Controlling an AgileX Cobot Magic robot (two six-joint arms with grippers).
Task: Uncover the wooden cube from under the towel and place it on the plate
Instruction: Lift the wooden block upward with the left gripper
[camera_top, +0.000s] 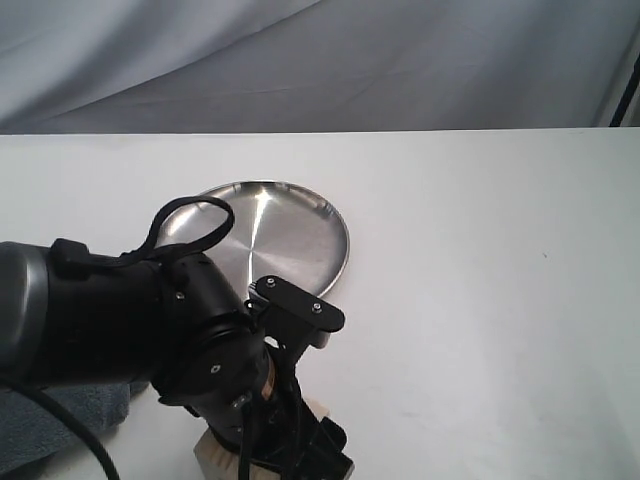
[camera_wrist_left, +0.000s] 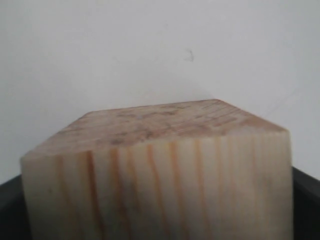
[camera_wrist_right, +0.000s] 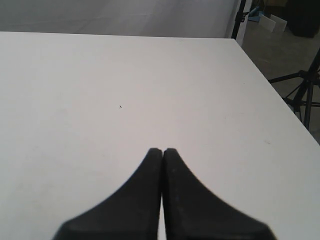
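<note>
A white table (camera_top: 480, 300) stands before a draped grey backdrop (camera_top: 300, 60). The left gripper (camera_top: 280, 452) clamps the wooden cube (camera_wrist_left: 160, 170), with 1 black finger (camera_wrist_left: 307, 210) against each of 2 opposite faces, low at the table's near edge. Whether the cube is lifted cannot be told. Its flat, pale, grain-striped faces give the pads a square hold. Beside the arm the fluffy grey-blue towel (camera_top: 60, 425) lies bunched, off the cube. The round, shiny, shallow-rimmed steel plate (camera_top: 343, 245) lies bare just beyond. The right gripper (camera_wrist_right: 162, 155) hangs pressed closed and empty, well apart, probably to keep clear.
</note>
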